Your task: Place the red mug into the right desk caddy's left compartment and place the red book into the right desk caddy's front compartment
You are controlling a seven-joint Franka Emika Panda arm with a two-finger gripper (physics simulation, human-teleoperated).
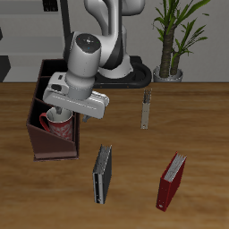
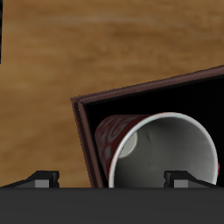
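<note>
Red mug [image 1: 59,126] inside caddy [image 1: 40,134], end effector [image 1: 55,109] released above, books (three) [image 1: 103,173] apart.

The mug [image 1: 59,125] is showing red with a pale speckled pattern and a white inside. The caddy [image 1: 43,98] is looking dark maroon-brown with black-shadowed insides. One book [image 1: 172,180] is showing a red cover and white page edges; another book [image 1: 103,173] is showing dark grey-black. The table [image 1: 192,116] is showing brown wood grain. The plant [image 1: 173,31] is showing green leaves. The arm [image 1: 85,58] is appearing white and grey.
</note>
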